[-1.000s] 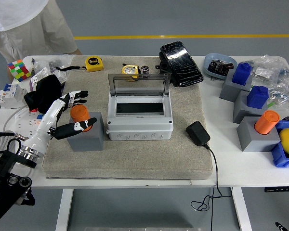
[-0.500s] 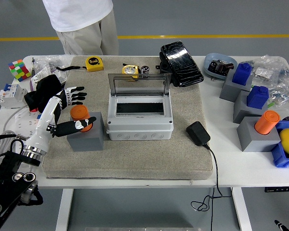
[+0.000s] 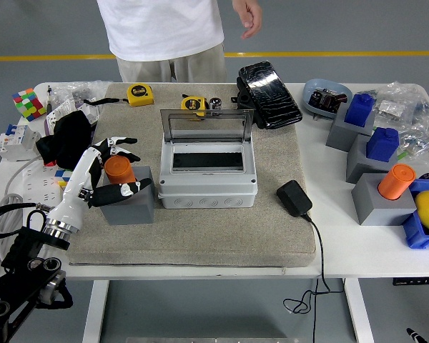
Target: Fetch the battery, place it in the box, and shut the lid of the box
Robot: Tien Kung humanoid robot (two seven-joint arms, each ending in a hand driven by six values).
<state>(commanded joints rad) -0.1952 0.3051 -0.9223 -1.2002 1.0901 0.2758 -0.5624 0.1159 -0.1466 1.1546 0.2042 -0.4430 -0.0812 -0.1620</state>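
An orange cylindrical battery stands upright in a grey holder block on the left of the beige mat. My left hand straddles it, fingers spread behind the battery and thumb in front across the block, not closed on it. The grey-white box sits mid-mat with its clear lid standing open and its inside empty. My right hand is out of view.
A person in a white shirt stands at the far edge. Two tape measures, a black pouch and a black adapter lie around the box. Blue blocks, another orange cylinder and a blue bin sit right.
My left hand has shifted slightly right, its thumb further across the holder block. The person has walked right along the far side.
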